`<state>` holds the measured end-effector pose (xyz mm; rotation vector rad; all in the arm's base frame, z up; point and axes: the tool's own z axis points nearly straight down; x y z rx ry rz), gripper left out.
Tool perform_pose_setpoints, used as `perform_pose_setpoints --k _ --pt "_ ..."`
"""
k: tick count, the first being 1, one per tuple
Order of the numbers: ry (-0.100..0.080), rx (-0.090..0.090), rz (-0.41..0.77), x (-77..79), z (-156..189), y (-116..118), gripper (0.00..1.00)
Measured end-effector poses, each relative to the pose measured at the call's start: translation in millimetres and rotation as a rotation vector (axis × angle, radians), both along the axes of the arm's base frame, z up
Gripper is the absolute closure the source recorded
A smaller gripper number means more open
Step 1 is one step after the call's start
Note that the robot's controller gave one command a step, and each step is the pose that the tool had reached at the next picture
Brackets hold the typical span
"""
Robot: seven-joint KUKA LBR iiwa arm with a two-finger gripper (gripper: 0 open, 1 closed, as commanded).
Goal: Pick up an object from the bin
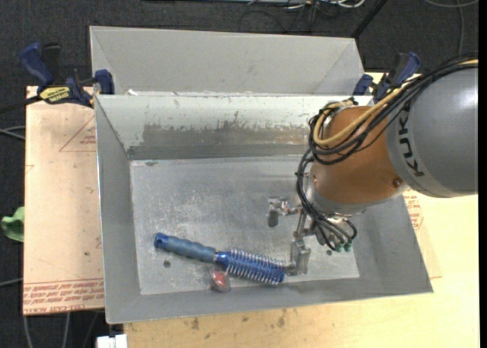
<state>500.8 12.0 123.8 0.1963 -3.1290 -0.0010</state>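
Camera view, so: the big grey metal bin is mostly bare floor. The grey arm comes in from the right with its orange cover and a bundle of cables hanging over the bin's right half.

The main thing in there is a brush with a smooth blue handle and a blue ribbed, coil-looking head. It lies flat along the front of the bin floor, with the handle pointing left and slightly back and the head pointing right.

The gripper is down low near the floor, just right of the brush. Its two fingers are spread wide with nothing between them. The nearer one sits right at the tip of the brush head, touching it or as good as (can't tell which), and the farther one is back over bare floor. The brush lies to the left of the fingers, not between them.

There's also a little pinkish lump tucked against the front side of the brush where the handle meets the head.
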Motion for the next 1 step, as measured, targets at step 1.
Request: perform_pose_setpoints --k 1 --pt "-0.016 0.002 0.016 -20.3 -39.1 20.8 0.0"
